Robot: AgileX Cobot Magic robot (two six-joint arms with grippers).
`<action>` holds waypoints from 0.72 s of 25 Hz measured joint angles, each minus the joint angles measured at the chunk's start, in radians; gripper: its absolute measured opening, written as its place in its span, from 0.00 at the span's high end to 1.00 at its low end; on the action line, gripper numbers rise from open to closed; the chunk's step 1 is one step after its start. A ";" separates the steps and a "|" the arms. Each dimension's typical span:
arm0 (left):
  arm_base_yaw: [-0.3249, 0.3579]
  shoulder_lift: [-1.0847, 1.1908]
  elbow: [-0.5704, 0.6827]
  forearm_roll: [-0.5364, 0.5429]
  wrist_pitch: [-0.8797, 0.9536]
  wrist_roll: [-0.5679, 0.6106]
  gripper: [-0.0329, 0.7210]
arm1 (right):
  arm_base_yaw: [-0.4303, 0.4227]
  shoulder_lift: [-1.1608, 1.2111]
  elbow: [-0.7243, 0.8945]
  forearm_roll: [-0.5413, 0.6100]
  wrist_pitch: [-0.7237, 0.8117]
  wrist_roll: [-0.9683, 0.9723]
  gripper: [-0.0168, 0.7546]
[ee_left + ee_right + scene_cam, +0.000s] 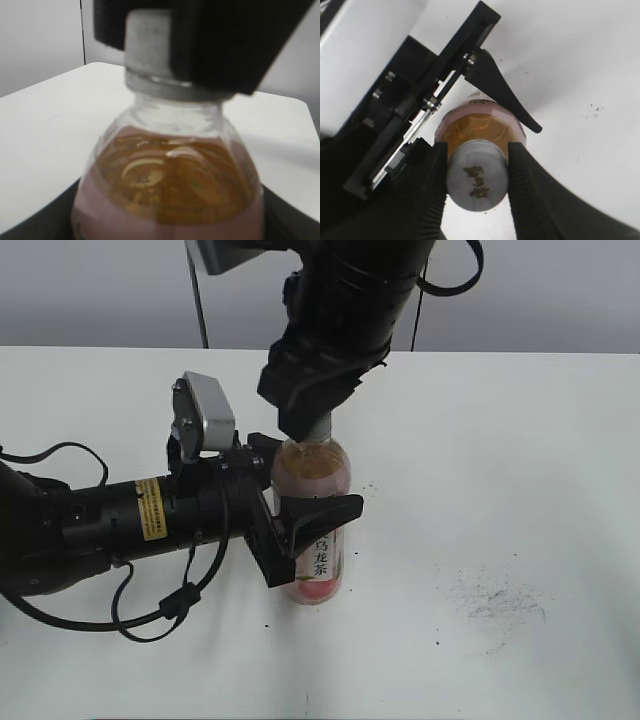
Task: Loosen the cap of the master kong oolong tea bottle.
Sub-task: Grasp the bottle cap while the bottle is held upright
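step: twisting | right pincer [477, 172] pinches cap [477, 176] at 3 and 9 o'clock | left pincer [300, 525] clamps, seemingly, master kong oolong tea bottle [318, 565] on worktop [520, 460] | next: rotate cap, bottle held.

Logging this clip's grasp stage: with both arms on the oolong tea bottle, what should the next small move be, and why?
Probably a short twist of the right gripper about the bottle's axis. Its fingers already press both sides of the cap, and the left gripper clamps the bottle around its label, upright on the table. Nothing shows the cap loosened yet.
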 joint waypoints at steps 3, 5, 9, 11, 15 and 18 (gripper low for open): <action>0.000 0.000 0.000 -0.001 0.000 0.000 0.37 | 0.000 0.000 0.000 -0.001 0.001 -0.193 0.62; 0.000 0.000 0.000 -0.002 0.000 0.000 0.37 | 0.000 0.000 0.000 -0.002 0.004 -0.335 0.62; 0.000 0.000 0.000 -0.002 0.000 0.000 0.37 | 0.000 -0.001 -0.001 -0.008 0.009 -0.607 0.62; 0.000 0.000 0.000 -0.002 0.000 0.000 0.37 | 0.000 -0.001 -0.005 -0.010 0.012 -0.704 0.62; 0.000 0.000 0.000 -0.002 0.000 0.000 0.37 | 0.000 -0.001 -0.008 -0.011 0.014 -0.907 0.62; 0.000 0.000 0.000 -0.002 0.000 0.000 0.37 | 0.001 -0.001 -0.010 -0.011 0.014 -1.083 0.62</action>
